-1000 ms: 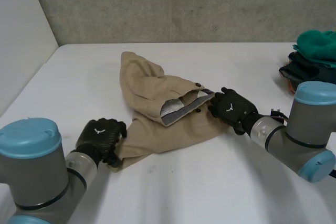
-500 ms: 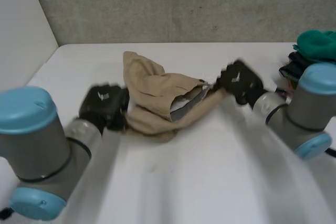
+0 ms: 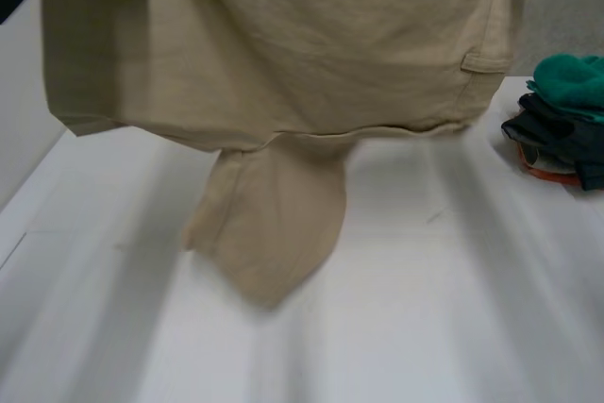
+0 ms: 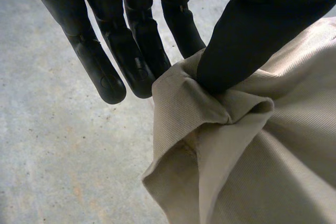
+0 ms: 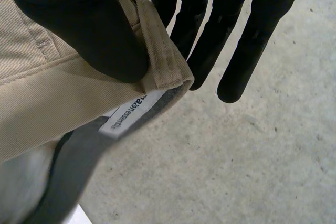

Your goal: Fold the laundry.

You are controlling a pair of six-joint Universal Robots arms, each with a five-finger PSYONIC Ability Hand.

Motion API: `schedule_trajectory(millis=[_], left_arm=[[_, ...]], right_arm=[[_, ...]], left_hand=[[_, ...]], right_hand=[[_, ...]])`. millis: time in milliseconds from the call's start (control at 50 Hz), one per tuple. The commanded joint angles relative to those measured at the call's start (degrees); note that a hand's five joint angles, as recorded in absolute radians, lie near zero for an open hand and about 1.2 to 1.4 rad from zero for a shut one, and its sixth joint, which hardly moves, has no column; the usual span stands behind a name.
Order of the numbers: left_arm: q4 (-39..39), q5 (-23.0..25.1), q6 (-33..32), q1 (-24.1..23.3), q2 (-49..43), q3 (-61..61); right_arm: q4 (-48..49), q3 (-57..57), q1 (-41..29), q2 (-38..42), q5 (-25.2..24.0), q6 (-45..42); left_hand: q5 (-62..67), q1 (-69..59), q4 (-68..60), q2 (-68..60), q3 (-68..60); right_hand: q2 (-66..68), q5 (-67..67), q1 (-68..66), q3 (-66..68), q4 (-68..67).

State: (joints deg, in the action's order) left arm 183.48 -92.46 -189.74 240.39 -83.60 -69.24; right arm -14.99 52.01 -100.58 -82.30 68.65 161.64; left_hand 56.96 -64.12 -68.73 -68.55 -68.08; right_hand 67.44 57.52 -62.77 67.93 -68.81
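Beige trousers (image 3: 283, 44) hang spread out high above the white table (image 3: 444, 309), close in front of the head view. One leg (image 3: 274, 224) droops down to the tabletop. In the left wrist view my left hand (image 4: 241, 40) pinches a bunched edge of the beige cloth (image 4: 252, 166) between thumb and straight fingers (image 4: 131, 45). In the right wrist view my right hand (image 5: 79, 24) pinches the waistband (image 5: 157, 51) the same way, thumb against fingers. A white label (image 5: 128, 113) shows on the grey lining just under that grip.
A pile of other laundry (image 3: 566, 110), green on top of dark pieces, lies at the table's right edge. A concrete wall stands behind the table.
Both hands closed on the trousers, which lay crumpled on the table, and raised them. The garment now hangs stretched between them, with both arms raised almost out of the head view.
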Motion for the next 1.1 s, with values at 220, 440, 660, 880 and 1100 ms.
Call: schedule_trajectory(millis=[220, 440, 660, 880, 1100], left_arm=[[9.52, -0.79, -13.10, 2.02, -45.05, 26.85], [20.87, 1.76, -16.63, 1.40, -59.75, 40.15], [13.59, -7.73, -12.86, -2.37, -40.63, 10.50], [3.04, -7.38, -0.38, -14.24, -27.76, -16.44], [0.39, -2.81, 9.31, -18.20, -33.72, -21.47]], right_arm=[[16.63, -6.75, -7.17, 28.33, 17.21, -1.23], [34.41, -9.21, -11.30, 43.19, 24.25, -14.94], [23.44, 14.42, -9.55, 20.27, 8.11, -16.53], [8.66, 29.72, -1.29, 15.24, -1.41, -34.53], [18.05, 34.56, 3.37, 24.29, -1.85, -43.07]], left_hand=[[13.04, -15.88, -11.27, -11.45, -11.92], [-52.53, 49.69, 54.30, 54.12, 53.65], [-45.36, 42.52, 47.13, 46.95, 46.48], [-24.81, 21.97, 26.58, 26.39, 25.92], [-31.28, 28.44, 33.05, 32.86, 32.39]], right_hand=[[12.56, 12.48, -17.23, 12.07, -11.19], [-57.44, -57.52, 52.77, -57.93, 58.81], [-57.44, -57.52, 52.77, -57.93, 58.81], [-48.79, -48.88, 44.12, -49.28, 50.17], [-46.42, -46.51, 41.75, -46.91, 47.80]])
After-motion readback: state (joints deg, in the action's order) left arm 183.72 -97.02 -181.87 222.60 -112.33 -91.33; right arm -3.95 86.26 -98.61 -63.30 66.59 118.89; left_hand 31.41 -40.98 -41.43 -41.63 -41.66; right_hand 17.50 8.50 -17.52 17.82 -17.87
